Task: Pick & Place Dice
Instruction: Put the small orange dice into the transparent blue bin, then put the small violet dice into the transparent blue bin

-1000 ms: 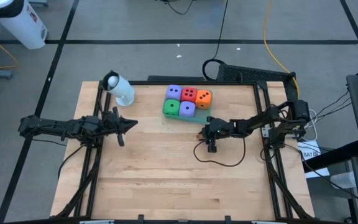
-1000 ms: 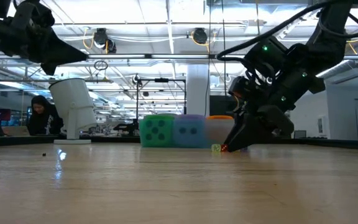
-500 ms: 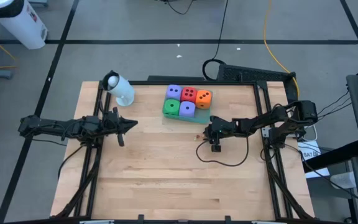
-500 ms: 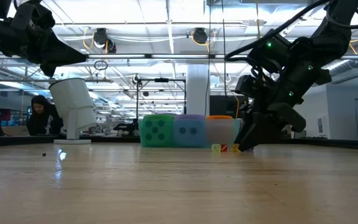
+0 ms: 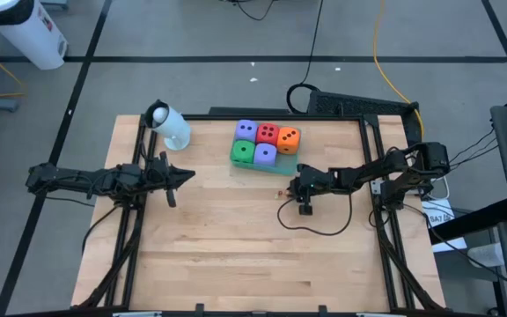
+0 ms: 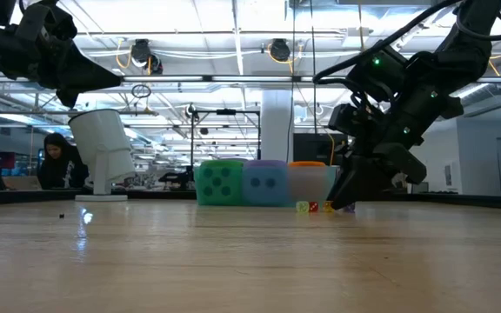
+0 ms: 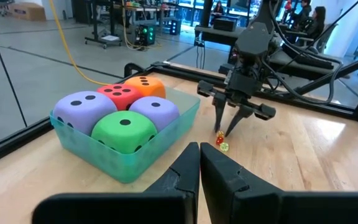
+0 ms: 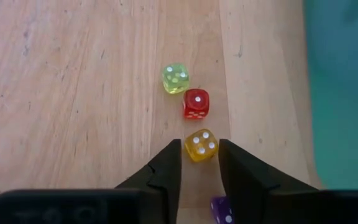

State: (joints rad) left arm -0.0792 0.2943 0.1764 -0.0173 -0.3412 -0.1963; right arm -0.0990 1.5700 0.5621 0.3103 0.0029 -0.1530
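Observation:
Five soft dice, two purple, one green, one red and one orange, sit packed in a translucent green tray at the table's far middle. Several tiny translucent dice lie on the wood beside the tray: yellow-green, red, yellow and purple. My right gripper is open and points down at them, slanting from the right. The yellow die lies between its fingertips with a gap on each side. My left gripper is shut and waits raised at the table's left. My right gripper has the tiny purple die far back between its fingers, partly hidden behind one finger. Whether that finger touches the die, I cannot tell. The die lies on the table.
A white cup-shaped object stands at the far left corner. A black cable loops over the wood below my right arm. The near half of the table is bare wood. A person sits far behind the table.
My right gripper has drawn back a little toward the table's right edge, then kept still. In the low view this uncovered the tiny dice that its fingers had partly hidden. The dice have stayed where they were.

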